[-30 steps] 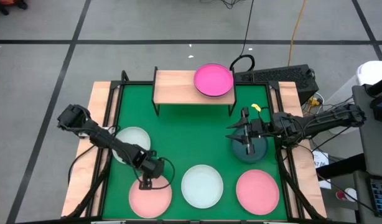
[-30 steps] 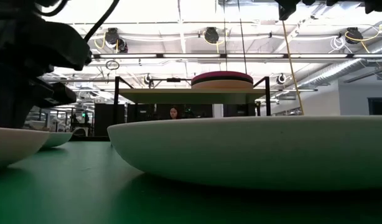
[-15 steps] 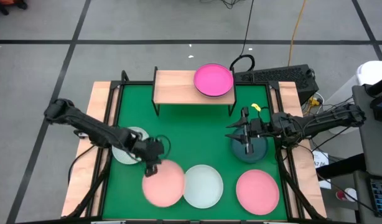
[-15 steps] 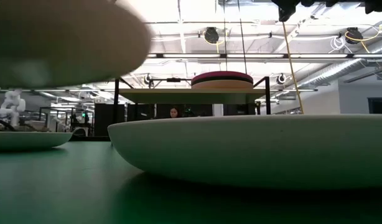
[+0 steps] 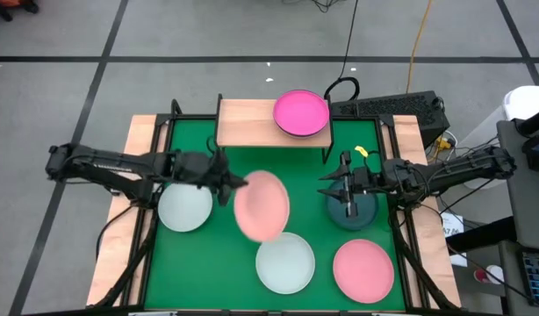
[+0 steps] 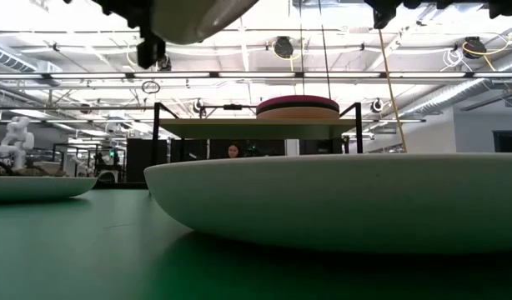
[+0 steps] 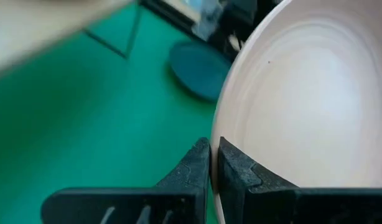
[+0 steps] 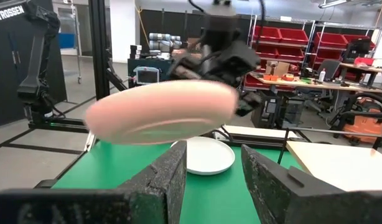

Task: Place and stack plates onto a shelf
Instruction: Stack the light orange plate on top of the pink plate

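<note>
A pale pink plate (image 5: 262, 205) is hanging in the air over the middle of the table (image 5: 243, 167), gripped at its rim by my left gripper (image 5: 227, 188). In the left wrist view I am seeing the two fingers (image 7: 194, 168) pressed together on the plate's (image 7: 303, 112) edge, one on each face. The plate is tilting a little, and in the right wrist view it (image 8: 163, 112) is floating well above the green top.

My right gripper (image 5: 348, 204) is hovering over the teal plate (image 5: 362, 214) near the right edge – its fingers (image 8: 163, 177) are spread, with nothing between them.

On the shelf (image 5: 247, 121) along the far edge, a magenta plate (image 5: 300, 112) is sitting at the right end. From the low view I am reading it as a stack (image 6: 298, 107) – a magenta one on top, a paler one under it. The shelf's left half is bare wood.

On the table a mint plate (image 5: 185, 207) is lying near the left edge, just beside the left gripper. Another mint plate (image 5: 285, 262) is lying near the front edge at the middle, and a second pink plate (image 5: 363, 269) is lying at the front right corner.
</note>
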Action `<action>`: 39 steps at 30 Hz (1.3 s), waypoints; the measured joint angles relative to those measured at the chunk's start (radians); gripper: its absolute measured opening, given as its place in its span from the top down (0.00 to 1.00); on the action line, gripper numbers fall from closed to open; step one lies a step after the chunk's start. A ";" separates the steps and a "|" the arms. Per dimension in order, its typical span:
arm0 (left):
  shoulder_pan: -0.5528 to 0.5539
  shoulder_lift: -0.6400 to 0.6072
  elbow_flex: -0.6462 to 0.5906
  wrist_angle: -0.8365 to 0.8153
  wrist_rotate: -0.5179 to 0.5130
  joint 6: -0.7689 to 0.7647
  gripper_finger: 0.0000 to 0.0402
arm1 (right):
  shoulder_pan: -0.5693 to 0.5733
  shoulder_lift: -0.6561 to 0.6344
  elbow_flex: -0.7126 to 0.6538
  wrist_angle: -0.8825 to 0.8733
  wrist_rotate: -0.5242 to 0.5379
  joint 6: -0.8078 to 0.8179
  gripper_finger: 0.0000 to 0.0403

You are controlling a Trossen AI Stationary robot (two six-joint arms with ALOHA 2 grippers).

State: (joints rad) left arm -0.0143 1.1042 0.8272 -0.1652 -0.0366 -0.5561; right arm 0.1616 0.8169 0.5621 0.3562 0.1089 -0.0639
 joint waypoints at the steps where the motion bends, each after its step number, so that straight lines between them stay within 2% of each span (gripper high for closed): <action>1: 0.028 0.000 0.006 0.003 0.014 0.004 0.94 | 0.000 0.000 0.000 0.000 0.000 0.000 0.66; 8: 0.201 0.012 0.074 -0.001 0.076 0.022 0.94 | 0.000 0.000 0.000 0.006 0.000 -0.002 0.66; 11: 0.267 0.032 0.140 0.002 0.105 0.040 0.94 | 0.000 0.000 0.000 0.011 0.000 -0.004 0.66; 14: 0.335 0.071 0.228 -0.067 0.136 0.065 0.93 | 0.000 0.000 0.000 0.028 0.000 -0.009 0.66; 19: 0.428 0.218 0.477 -0.227 0.219 0.114 0.93 | 0.000 0.000 0.001 0.037 0.000 -0.026 0.66; 23: 0.487 0.369 0.705 -0.385 0.224 0.199 0.93 | 0.000 0.000 0.001 0.037 -0.001 -0.020 0.66; 28: 0.574 0.546 0.922 -0.484 0.223 0.236 0.93 | 0.000 0.000 0.001 0.036 -0.004 -0.002 0.66; 33: 0.644 0.692 1.026 -0.495 0.229 0.225 0.93 | 0.000 0.002 0.001 0.036 -0.004 0.000 0.66; 39: 0.671 0.814 1.070 -0.445 0.305 0.222 0.93 | 0.000 0.002 0.000 0.036 -0.005 -0.002 0.66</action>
State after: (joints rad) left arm 0.6566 1.9180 1.8974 -0.6097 0.2686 -0.3340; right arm 0.1616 0.8192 0.5625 0.3923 0.1043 -0.0657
